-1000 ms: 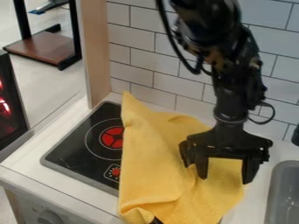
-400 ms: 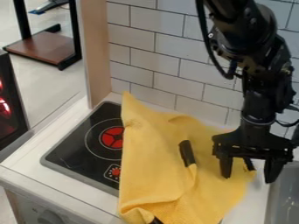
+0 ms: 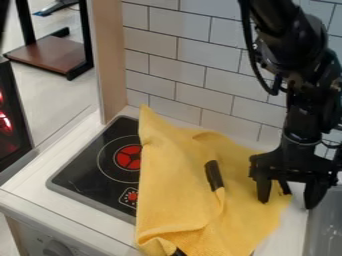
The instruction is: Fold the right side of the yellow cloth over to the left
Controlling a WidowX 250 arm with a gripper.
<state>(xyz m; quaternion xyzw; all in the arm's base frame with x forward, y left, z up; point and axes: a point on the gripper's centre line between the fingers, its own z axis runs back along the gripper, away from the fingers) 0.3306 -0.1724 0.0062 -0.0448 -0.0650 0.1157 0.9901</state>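
Observation:
At the right side, over the right edge of a yellow cloth, hangs the gripper (image 3: 287,200), its two fingers spread apart with nothing seen held between them. The yellow cloth (image 3: 177,190) lies spread and wrinkled, covering the right part of the black stove top (image 3: 90,172). A black handle-like piece (image 3: 214,175) shows at the cloth's middle, left of the gripper. Another dark bit (image 3: 178,252) pokes out at the cloth's bottom edge. A small dark piece is seen beside the gripper's left finger; what it belongs to is hidden.
The grey sink (image 3: 325,230) lies at the right edge, close by the gripper. A white tiled wall (image 3: 180,65) rises behind the counter, with a wooden panel (image 3: 111,60) at its left end. A knob (image 3: 57,248) sits on the front at lower left.
The gripper has moved right, from over the cloth's middle to its right edge, uncovering the black handle-like piece. The cloth looks unmoved.

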